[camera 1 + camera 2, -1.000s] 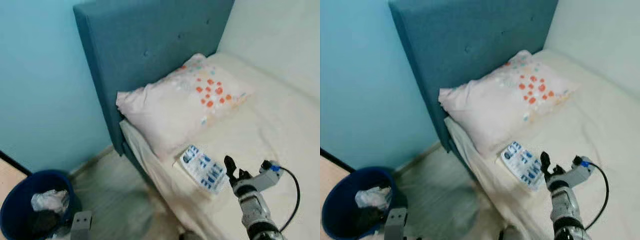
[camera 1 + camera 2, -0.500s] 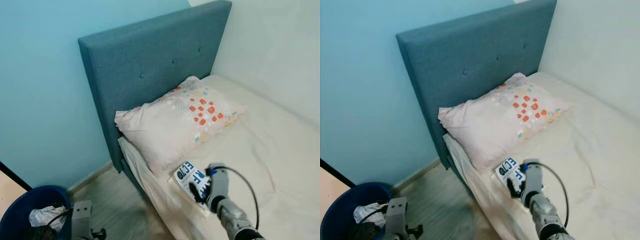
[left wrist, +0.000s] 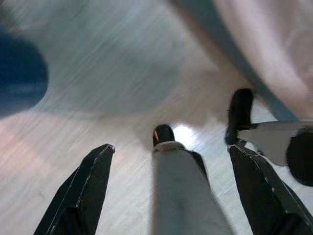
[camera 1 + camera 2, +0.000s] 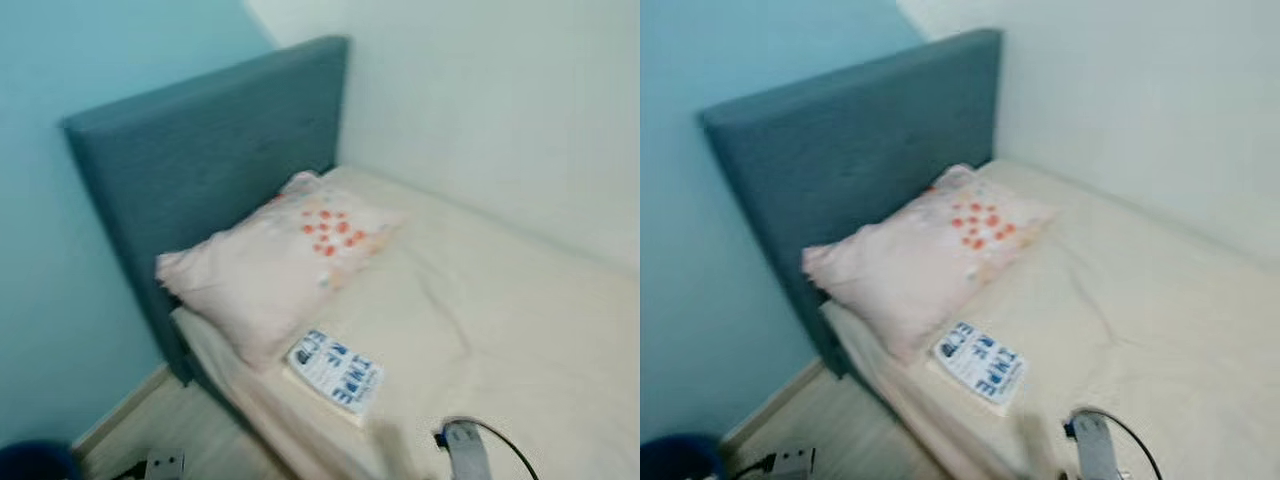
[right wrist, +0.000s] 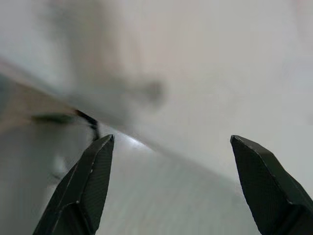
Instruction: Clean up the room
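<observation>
A blue-and-white printed booklet (image 4: 335,371) lies flat on the cream bed (image 4: 500,330), near the edge and just below a white pillow (image 4: 270,265) with orange dots. My right arm (image 4: 467,455) with its black cable rises at the bottom of the eye views, right of the booklet and apart from it. In the right wrist view my right gripper (image 5: 171,139) is open, with nothing between its fingers and blurred cream sheet beyond. My left gripper (image 3: 171,147) hangs open and empty over the wooden floor (image 3: 98,58).
A teal headboard (image 4: 200,160) stands against the blue wall on the left, and a white wall runs along the bed's far side. A dark blue bin (image 4: 680,458) sits at the bottom-left corner on the floor. The eye views are blurred.
The camera has swung, shifting the whole scene. My right gripper, over the booklet half a second ago, has dropped to the frame's bottom edge. The booklet still lies on the bed.
</observation>
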You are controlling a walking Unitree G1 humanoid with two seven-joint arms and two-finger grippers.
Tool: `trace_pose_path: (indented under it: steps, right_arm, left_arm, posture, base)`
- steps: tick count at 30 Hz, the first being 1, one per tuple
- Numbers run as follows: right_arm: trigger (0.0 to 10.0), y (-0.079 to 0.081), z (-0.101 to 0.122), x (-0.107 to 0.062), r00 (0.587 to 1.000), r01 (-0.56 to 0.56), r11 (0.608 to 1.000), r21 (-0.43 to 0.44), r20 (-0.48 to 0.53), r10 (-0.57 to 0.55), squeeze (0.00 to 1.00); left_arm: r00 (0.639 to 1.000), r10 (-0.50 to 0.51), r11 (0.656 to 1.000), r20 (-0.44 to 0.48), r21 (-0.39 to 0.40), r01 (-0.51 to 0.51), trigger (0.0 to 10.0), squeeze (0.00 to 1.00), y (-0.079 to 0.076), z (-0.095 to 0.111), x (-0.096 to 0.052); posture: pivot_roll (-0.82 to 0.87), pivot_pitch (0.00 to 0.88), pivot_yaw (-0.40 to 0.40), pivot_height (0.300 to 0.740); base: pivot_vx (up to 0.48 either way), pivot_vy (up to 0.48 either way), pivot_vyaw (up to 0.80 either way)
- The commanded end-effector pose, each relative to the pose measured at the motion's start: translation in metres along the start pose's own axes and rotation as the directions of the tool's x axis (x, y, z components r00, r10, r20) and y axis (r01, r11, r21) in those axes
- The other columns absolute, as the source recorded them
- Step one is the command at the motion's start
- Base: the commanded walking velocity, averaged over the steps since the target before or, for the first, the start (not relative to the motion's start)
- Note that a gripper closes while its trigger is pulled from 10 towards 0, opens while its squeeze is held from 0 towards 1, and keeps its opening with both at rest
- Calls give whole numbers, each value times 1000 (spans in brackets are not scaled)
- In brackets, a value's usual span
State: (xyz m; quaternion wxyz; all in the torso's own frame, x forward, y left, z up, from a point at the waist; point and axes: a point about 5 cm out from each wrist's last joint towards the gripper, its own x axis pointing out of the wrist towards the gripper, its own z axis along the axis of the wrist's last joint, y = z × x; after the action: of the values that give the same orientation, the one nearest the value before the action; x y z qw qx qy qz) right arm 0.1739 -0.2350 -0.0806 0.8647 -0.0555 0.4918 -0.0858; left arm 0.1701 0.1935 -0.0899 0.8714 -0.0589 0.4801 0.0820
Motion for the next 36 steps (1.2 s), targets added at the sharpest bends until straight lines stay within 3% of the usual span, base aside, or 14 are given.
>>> trace_pose_path:
  steps: [1,14,21,33,36]
  right_arm:
    - [10000,5,-9,-1,999,-3,1000,13,-36,3,0]
    - [10000,4,-21,-2,997,14,1000,16,-74,-13,0]
    - [10000,2,-23,-3,997,20,1000,14,-77,-18,0]
    - [10000,2,-26,-3,996,16,1000,5,-82,-16,0]
    - [10000,5,-24,-3,998,7,1000,12,-70,-6,0]
  left_arm:
    - [999,18,1000,-37,12,-18,10000,0,9,-10,-2]
    - [999,4,1000,-37,-2,-4,10000,0,2,-3,0]
    - [999,-27,1000,-36,0,27,10000,0,-3,-2,0]
    - [999,-27,997,-35,75,30,10000,0,1,-6,-1]
    - [999,-19,991,-37,135,24,10000,0,4,-7,-1]
  posture:
    - [-46,63,-42,740]
    - [-63,62,-30,740]
    - [-63,58,-33,740]
    - [-54,60,-30,740]
    - [-52,64,-26,740]
  base:
    - [0,0,-800]
    - [0,0,-800]
    - [-368,0,-800]
    - [0,0,-800]
    - [0,0,-800]
